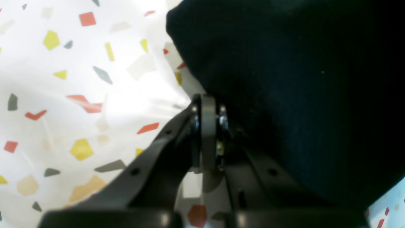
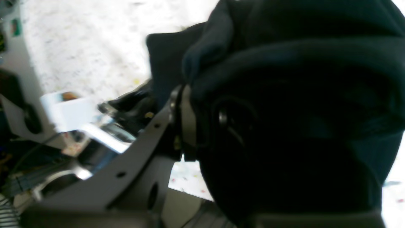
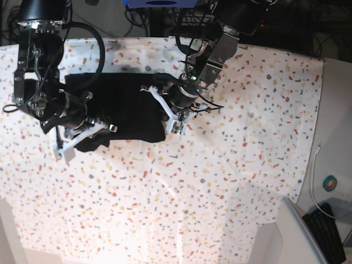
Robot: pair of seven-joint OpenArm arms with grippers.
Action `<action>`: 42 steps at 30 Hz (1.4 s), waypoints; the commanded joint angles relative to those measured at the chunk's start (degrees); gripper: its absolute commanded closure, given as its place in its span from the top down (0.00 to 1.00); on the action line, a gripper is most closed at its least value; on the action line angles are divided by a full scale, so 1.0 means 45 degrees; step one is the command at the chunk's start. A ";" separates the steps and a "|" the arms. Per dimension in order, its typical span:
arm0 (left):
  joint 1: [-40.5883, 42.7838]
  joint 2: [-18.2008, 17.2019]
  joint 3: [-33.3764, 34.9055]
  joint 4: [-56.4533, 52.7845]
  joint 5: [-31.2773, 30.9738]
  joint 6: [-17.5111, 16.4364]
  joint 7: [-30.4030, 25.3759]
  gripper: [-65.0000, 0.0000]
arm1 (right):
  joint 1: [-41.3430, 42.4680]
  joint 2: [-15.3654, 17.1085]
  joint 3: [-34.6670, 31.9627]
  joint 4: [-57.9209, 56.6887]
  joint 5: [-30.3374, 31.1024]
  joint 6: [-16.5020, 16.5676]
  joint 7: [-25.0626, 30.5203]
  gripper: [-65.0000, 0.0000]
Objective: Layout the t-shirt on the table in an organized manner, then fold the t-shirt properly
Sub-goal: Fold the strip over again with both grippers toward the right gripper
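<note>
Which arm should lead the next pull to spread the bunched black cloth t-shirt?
Probably right: the right gripper clamps the black cloth t-shirt at its crumpled end. The left gripper is shut beside the straighter edge.

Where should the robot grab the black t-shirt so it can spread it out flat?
Probably the two outer edges of the t-shirt, one gripper coming in from each side. It lies bunched and wider than deep on the table, so pulling its ends apart should open it. The right gripper already pinches cloth; the left gripper sits shut at the other edge.
</note>
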 commanded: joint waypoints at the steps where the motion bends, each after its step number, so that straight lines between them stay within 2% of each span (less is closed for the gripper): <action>1: 0.0248 0.0140 0.0123 0.0004 -0.0202 -0.0359 0.0789 0.00 | 0.0049 -0.0106 -0.0138 0.0237 0.0194 -0.0165 0.0122 0.00; 7: 0.0268 0.0121 0.0182 0.0004 -0.0202 -0.0359 0.0789 0.00 | 0.0381 -0.0125 -0.0333 -0.0427 0.0194 -0.0712 0.0161 0.00; 10: 0.0268 0.0121 0.0182 0.0004 -0.0202 -0.0359 0.0789 0.00 | 0.0420 -0.0145 -0.0333 -0.0466 0.0194 -0.0712 0.0180 0.00; 16: 0.0268 0.0121 0.0182 0.0004 -0.0202 -0.0359 0.0789 0.00 | 0.0596 -0.0379 -0.0353 -0.1638 0.0194 -0.0712 0.1274 0.00; 21: 0.0268 0.0101 0.0143 0.0004 -0.0202 -0.0359 0.0789 0.00 | 0.0752 -0.0418 -0.0353 -0.2264 0.0194 -0.0712 0.1313 0.00; 25: 0.0268 0.0082 0.0162 0.0004 -0.0202 -0.0359 0.0789 0.00 | 0.0732 -0.0848 -0.0392 -0.2185 0.0233 -0.0712 0.1176 0.00; 30: 0.0268 0.0101 0.0182 0.0004 -0.0202 -0.0359 0.0789 0.00 | 0.0771 -0.0907 -0.1525 -0.2185 0.0175 -0.0732 0.1313 0.00; 34: 0.0268 0.0082 0.0104 0.0023 -0.0202 -0.0359 0.0828 0.00 | 0.0771 -0.0848 -0.1603 -0.2342 0.0175 -0.1357 0.1802 0.00; 42: 0.0619 -0.0270 0.0006 0.0824 -0.0202 -0.0339 0.0867 0.00 | 0.0732 -0.0926 -0.1603 -0.2420 0.0175 -0.1513 0.1899 0.00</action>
